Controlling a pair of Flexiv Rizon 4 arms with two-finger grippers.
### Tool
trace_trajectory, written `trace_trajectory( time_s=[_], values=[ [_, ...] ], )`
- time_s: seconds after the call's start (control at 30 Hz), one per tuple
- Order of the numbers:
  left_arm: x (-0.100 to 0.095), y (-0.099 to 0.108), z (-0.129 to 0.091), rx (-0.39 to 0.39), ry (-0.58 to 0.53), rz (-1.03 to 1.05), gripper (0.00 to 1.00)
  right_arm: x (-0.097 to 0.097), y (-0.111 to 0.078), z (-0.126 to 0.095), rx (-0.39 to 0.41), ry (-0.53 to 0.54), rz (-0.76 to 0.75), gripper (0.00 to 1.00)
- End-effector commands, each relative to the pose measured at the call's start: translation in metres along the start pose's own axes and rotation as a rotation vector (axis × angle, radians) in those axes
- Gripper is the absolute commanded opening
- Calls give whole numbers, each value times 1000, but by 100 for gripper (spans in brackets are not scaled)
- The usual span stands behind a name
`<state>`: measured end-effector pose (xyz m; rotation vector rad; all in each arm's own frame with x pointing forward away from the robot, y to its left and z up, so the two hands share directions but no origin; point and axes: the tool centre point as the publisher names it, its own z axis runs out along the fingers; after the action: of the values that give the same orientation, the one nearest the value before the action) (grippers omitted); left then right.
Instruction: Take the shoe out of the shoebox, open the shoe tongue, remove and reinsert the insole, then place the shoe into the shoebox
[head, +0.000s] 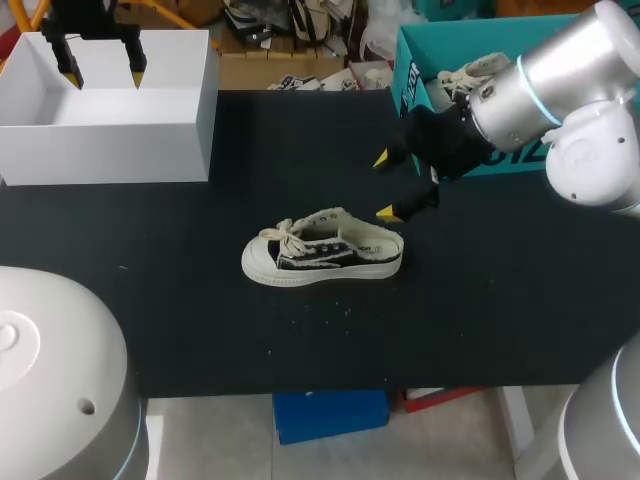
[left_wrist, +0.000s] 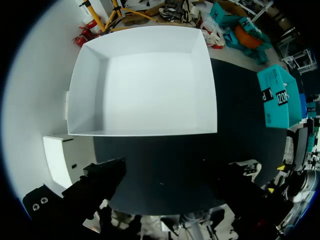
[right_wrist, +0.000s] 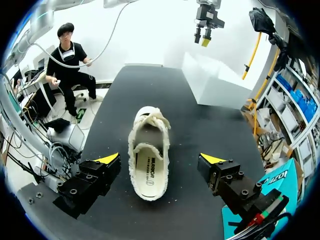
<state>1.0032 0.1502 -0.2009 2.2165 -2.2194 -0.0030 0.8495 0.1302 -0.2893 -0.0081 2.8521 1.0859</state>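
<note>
At the far left, the left gripper (head: 105, 74) hangs over the white box (head: 110, 125), its two fingers spread wide and holding nothing. The left wrist view looks straight down into the box's open top, onto its plain white floor and walls. The box stands at the far left corner of the black tabletop (head: 500, 300).

Near the middle of the tabletop the shoe (head: 322, 255) stands upright on its sole, well apart from the white box. It is cream with a dark side panel and a frayed collar. Its toe and tied laces (head: 285, 236) point left and its heel points right. The right wrist view looks into its opening, where the pale insole (right_wrist: 146, 172) lies flat inside.

Just right of the heel, the right gripper (head: 383, 185) is released and wide open. Its two fingers hang well above the tabletop, beyond the shoe's heel end, and neither touches it.

At the far right stands a teal box (head: 412, 75) with a second pale shoe (head: 470, 75) in it.
</note>
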Motion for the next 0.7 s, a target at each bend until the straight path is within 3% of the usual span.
trace_trajectory(
  time_s=[0.03, 0.37, 0.7],
  values=[
    [0, 1, -1, 0, -1, -1, 100, 0, 1, 1, 1, -1, 1, 100],
    [0, 1, -1, 0, -1, -1, 100, 7, -26, 12, -118, -8, -24, 100],
    [0, 1, -1, 0, -1, -1, 100, 6, -56, 36, -125, 13, -12, 100]
  ],
)
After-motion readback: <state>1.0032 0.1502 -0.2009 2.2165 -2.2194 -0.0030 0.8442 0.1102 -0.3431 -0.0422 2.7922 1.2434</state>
